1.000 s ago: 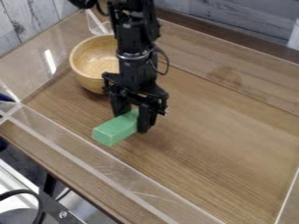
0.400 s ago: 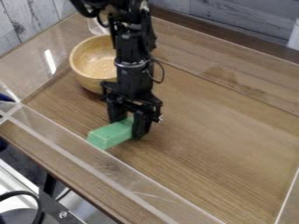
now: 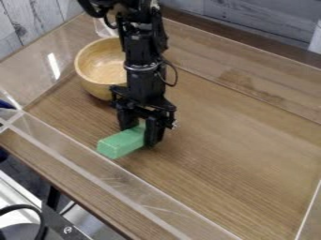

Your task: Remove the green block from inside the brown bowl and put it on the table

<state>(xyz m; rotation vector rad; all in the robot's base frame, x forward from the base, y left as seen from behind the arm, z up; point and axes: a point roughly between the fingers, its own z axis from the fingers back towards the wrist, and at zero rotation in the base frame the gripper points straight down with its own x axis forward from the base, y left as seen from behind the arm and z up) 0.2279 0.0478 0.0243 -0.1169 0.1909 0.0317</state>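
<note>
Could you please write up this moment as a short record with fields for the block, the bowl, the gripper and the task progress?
green block: out of the bowl, low at the table surface, near the front clear wall
brown bowl: empty, at the back left of the table
gripper: pointing steeply down, shut on the green block's right end
contact with table: cannot tell whether the block rests on it yet
task progress: block removed from bowl; release not yet done

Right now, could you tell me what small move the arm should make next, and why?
Probably open the gripper and let go: the green block is already out of the brown bowl and appears to lie on the table, with the jaws shut on its end.
</note>
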